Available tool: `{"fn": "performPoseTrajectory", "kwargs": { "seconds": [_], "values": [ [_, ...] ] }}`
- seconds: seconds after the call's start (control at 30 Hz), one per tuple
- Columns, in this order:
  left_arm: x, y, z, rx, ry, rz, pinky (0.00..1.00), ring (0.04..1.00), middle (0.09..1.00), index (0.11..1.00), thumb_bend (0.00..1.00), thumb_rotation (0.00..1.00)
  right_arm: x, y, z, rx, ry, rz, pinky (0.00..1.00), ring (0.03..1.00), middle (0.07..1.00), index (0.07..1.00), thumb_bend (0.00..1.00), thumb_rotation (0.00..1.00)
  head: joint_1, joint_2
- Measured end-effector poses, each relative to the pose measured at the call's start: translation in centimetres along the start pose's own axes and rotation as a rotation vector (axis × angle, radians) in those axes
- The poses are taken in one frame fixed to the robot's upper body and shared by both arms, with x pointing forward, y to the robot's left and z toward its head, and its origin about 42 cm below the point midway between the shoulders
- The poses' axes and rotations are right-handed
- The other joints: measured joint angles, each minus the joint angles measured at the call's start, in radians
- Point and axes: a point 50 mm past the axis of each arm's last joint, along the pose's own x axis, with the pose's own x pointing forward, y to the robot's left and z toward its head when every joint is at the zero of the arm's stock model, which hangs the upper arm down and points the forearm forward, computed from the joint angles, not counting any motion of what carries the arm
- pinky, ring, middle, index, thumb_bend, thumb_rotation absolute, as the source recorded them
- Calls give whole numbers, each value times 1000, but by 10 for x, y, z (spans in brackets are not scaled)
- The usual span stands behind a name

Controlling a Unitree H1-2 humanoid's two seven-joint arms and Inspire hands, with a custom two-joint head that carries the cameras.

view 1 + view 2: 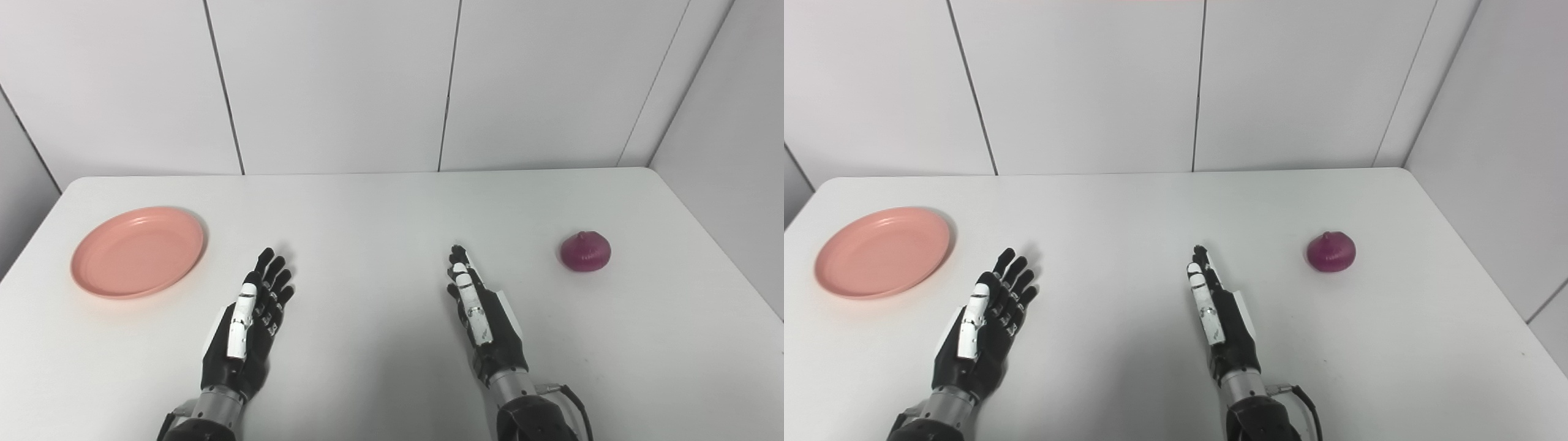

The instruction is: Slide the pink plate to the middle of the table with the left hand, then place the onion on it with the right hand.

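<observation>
Spanning both views, the white surface [380,208] carries the pink plate [138,251] at its far left, not yet slid to the middle. The left hand [248,324] and right hand [481,312] lie released, fingers extended, holding nothing, each well apart from its target. The red onion [586,251] sits at the right, untouched. Both steps remain. Both views show the surface's bare left edge beyond the plate.

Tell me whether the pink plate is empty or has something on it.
Empty. The pink plate shows only its bare inside; the onion sits far off on the table's right side.
</observation>
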Motion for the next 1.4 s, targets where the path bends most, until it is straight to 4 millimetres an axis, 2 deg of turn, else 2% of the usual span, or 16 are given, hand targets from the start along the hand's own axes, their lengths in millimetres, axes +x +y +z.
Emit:
{"fn": "performPoseTrajectory", "kwargs": {
  "seconds": [1.4],
  "values": [
    [0, -1, 0, 1, 2, 4, 1000, 993, 1000, 989, 433, 1000, 0, 0, 0, 0, 0, 1, 1000, 990, 987, 980, 221, 1000, 8, 2]
  ]
}}
